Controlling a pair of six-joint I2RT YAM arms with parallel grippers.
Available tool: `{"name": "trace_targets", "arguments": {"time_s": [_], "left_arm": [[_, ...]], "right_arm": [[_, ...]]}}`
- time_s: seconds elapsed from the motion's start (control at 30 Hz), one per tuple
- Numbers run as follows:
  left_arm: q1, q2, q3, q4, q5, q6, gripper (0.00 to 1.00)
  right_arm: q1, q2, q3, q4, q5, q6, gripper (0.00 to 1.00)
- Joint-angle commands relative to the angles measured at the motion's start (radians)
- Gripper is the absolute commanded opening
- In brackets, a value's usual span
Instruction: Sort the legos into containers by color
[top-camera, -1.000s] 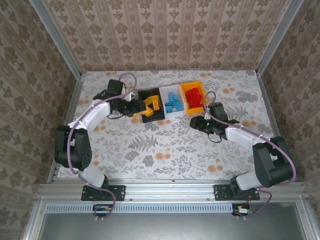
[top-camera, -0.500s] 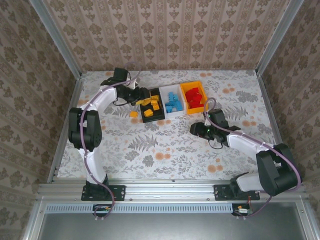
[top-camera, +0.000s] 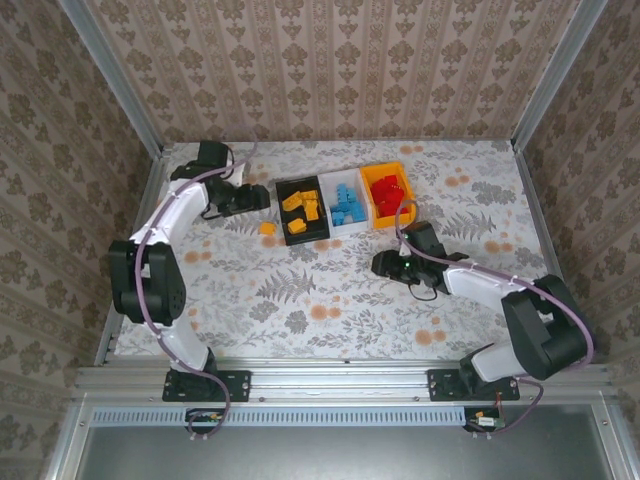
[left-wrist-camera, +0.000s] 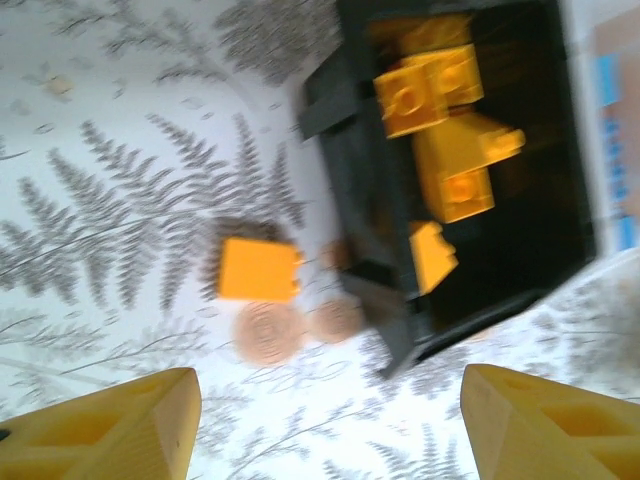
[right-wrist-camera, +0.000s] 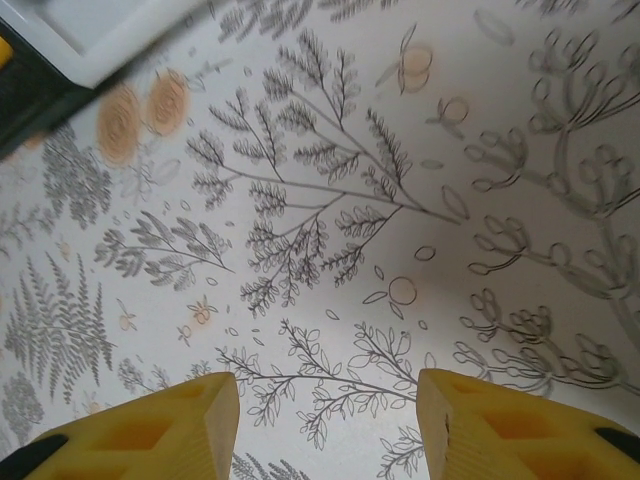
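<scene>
top external: i see the legos (top-camera: 345, 205) almost all sorted in containers (top-camera: 368, 216) near the table's (top-camera: 330, 290) far edge. one orange lego (top-camera: 268, 228) lies on the table beside the black container (top-camera: 300, 236). left pincer (left-wrist-camera: 328, 390) and right pincer (right-wrist-camera: 328, 385) stand spread, empty.

Damask-pattern wallpaper (top-camera: 330, 60) on three sides. Table (top-camera: 300, 300) under pale fern-and-flower cloth. Aluminium rail (top-camera: 340, 381) along near edge. Even light.

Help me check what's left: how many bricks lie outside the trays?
1: an orange brick on the table, beside the black tray, at its near-left corner. Others may be hidden.
</scene>
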Motion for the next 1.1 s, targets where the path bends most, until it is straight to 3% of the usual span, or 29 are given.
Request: {"name": "trace_targets", "arguments": {"time_s": [0.0, 0.43, 1.07], "left_arm": [[-0.009, 0.035, -0.012, -0.096, -0.143, 0.104, 0.7], [-0.052, 0.262, 0.096, -0.122, -0.162, 0.129, 0.7], [-0.073, 0.421, 0.208, -0.126, -0.188, 0.187, 0.7]], "right_arm": [[0.03, 0.035, 0.039, 0.028, 0.016, 0.022, 0.52], [0.049, 0.033, 0.038, 0.013, 0.035, 0.011, 0.52], [0.049, 0.038, 0.047, 0.005, 0.036, 0.017, 0.52]]}}
